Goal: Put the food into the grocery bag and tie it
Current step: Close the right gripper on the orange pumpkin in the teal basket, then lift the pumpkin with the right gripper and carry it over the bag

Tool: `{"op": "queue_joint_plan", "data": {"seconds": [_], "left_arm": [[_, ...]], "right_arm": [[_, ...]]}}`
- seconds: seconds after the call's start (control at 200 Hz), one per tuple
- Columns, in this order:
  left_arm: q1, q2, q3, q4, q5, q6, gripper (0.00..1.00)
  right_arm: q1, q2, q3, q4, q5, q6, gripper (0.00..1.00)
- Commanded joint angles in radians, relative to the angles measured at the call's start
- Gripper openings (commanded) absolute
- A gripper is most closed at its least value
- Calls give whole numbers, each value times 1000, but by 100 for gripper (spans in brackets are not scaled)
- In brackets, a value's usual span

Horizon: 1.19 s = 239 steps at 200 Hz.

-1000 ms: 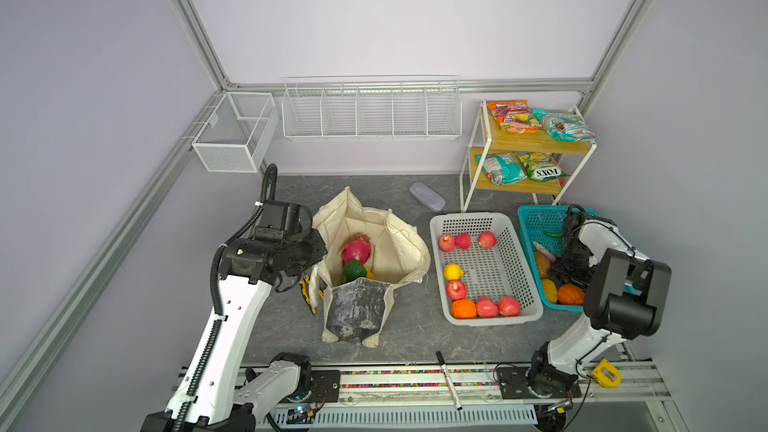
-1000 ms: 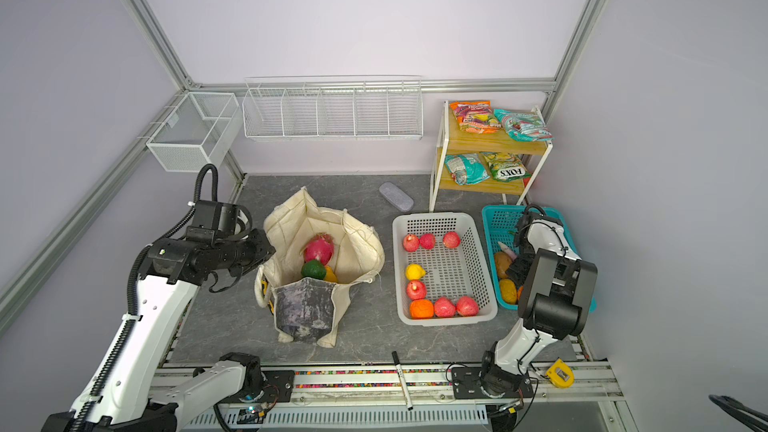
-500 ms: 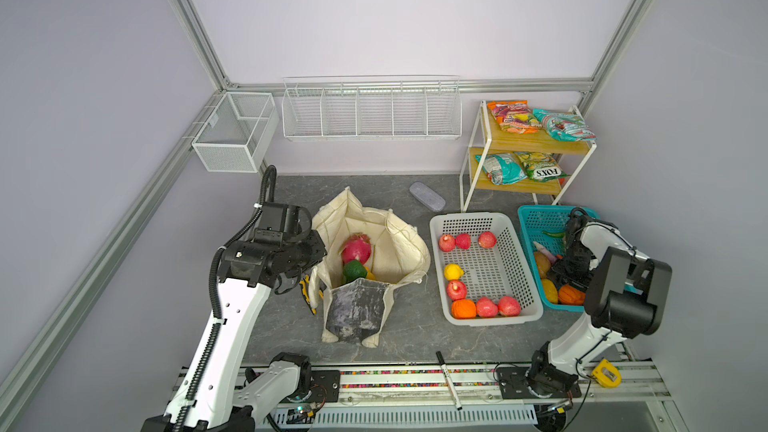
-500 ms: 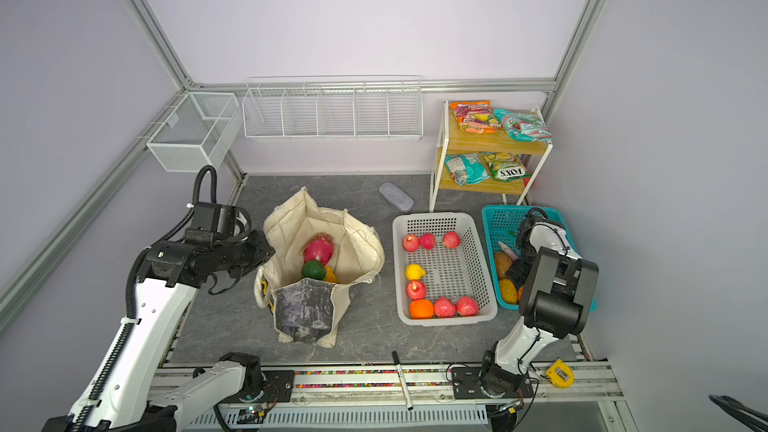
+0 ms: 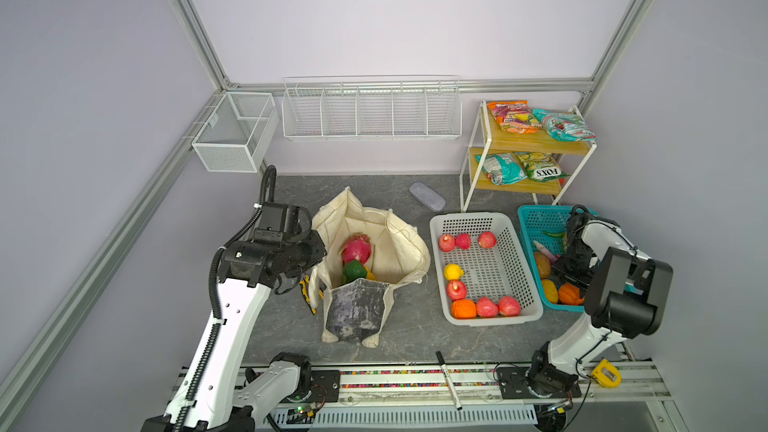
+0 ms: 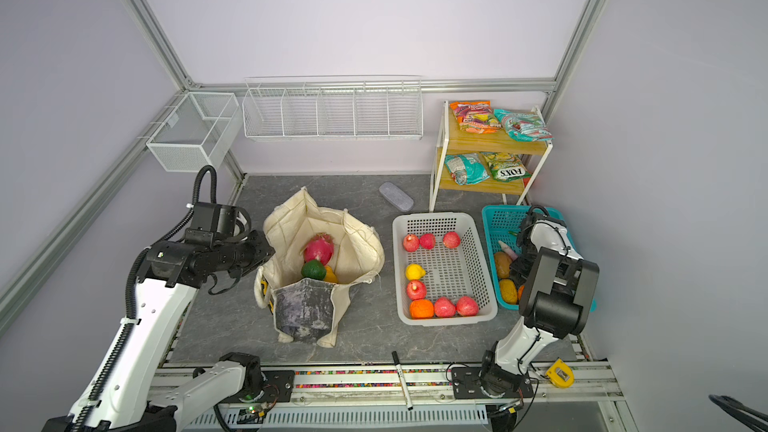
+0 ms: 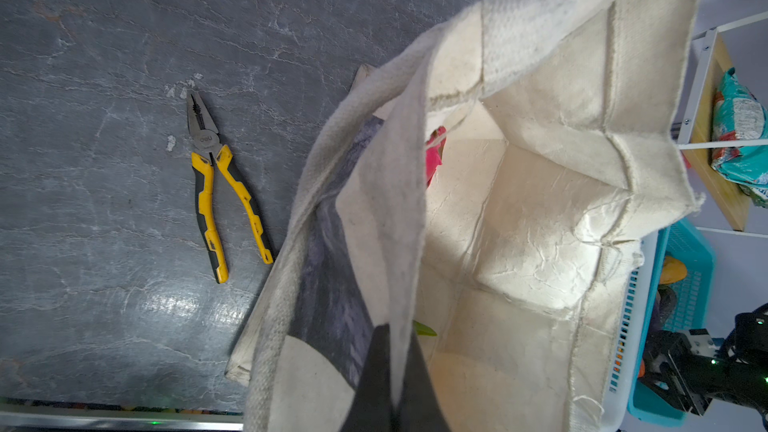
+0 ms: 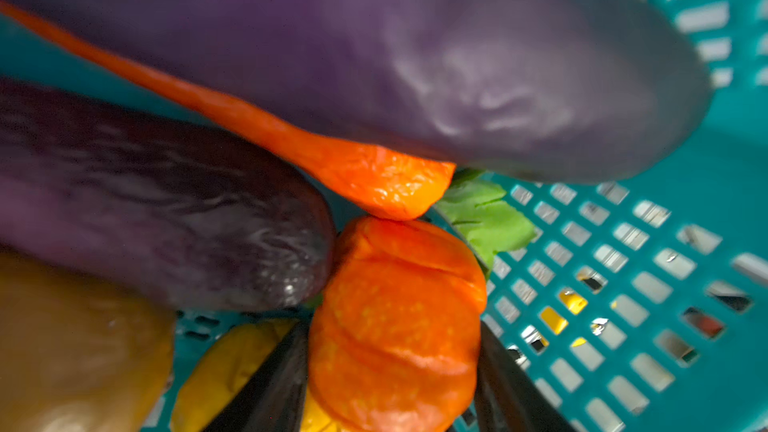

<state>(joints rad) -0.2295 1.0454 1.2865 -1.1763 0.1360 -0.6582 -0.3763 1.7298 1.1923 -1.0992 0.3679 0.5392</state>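
Movement over the last second is small but telling. The right gripper (image 8: 390,367), low in the teal basket (image 5: 536,218) at the right edge of the worktop (image 5: 415,334), has drawn its jaws in from wide. The wrist view now shows a finger against each side of the pumpkin (image 8: 395,317), so I take it as gripped, though not lifted. Aubergines (image 8: 374,56) crowd just beside it. Nothing else has shifted: the left gripper (image 7: 395,371) stays clamped on the left rim of the bag (image 5: 399,243), holding the mouth open.

So one more piece of food looks ready for the trip. The bag stands mid-worktop, left of the white basket (image 5: 473,218), with the dragon fruit (image 5: 356,248) and a green vegetable (image 5: 353,271) already inside. Apples (image 5: 463,241), an orange (image 5: 463,308) and a lemon (image 5: 453,272) lie in the white basket, so filling seems far from done and tying further off.

As for writing, a green packet (image 5: 540,170) on the lower shelf (image 5: 515,187) at the far right reads "FOX'S", upside down from here. The pliers (image 7: 216,189) on the worktop just left of the bag carry a small mark that looks like "deli", though I cannot be sure.
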Motion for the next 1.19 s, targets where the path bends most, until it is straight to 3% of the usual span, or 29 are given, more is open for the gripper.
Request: {"op": "queue_joint_plan", "data": {"seconds": [0.0, 0.215, 0.755, 1.19], "left_arm": [[-5, -7, -1, 3, 2, -9, 0], [-5, -5, -9, 6, 3, -6, 0], [-5, 3, -10, 18, 11, 0, 0], [-6, 25, 7, 33, 19, 2, 0]], "right_arm": [[-5, -29, 24, -37, -3, 1, 51], [-6, -42, 33, -49, -4, 5, 44], [25, -248, 193, -175, -96, 35, 42], [308, -435, 428, -208, -225, 205, 41]]}}
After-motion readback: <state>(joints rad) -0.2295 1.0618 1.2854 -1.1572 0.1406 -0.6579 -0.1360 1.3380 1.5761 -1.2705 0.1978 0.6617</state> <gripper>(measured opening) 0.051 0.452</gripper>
